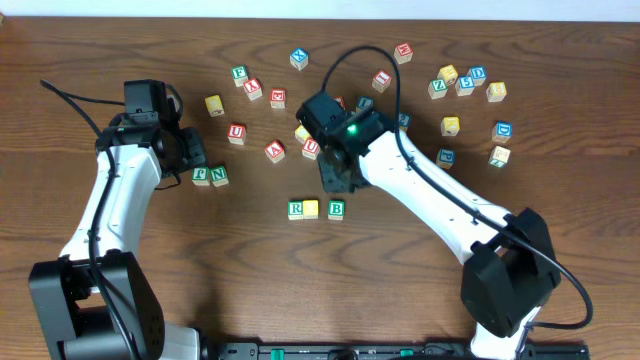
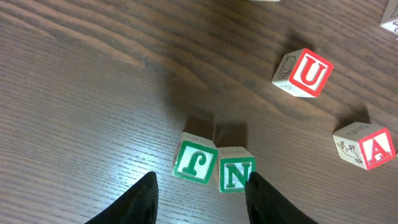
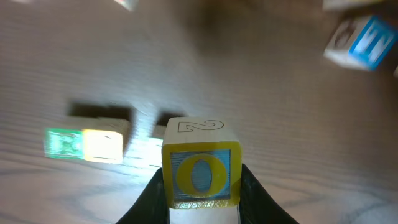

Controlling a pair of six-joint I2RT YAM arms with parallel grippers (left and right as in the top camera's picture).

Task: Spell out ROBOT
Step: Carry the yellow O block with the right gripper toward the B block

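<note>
Many cubes [image 1: 236, 132] dot the wood-grain table [image 1: 150, 40]; right gripper [image 3: 202, 199] pinches a yellow O cube [image 3: 201, 171], left gripper [image 2: 202, 190] parted.

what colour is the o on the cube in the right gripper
Yellow on blue, yellow-bordered; the cube shows best in the right wrist view.

a dark brown wood-grain table [image 1: 300, 290] fills nearly the whole overhead view, its grain running from 9 o'clock to 3 o'clock. along the edge at 12 o'clock lies a narrow pale strip [image 1: 500, 8]; whether it is wall or floor cannot be told. the light is soft and even across the top. in the right wrist view the surface takes a pale grey sheen, brightest toward 8 o'clock.
</note>
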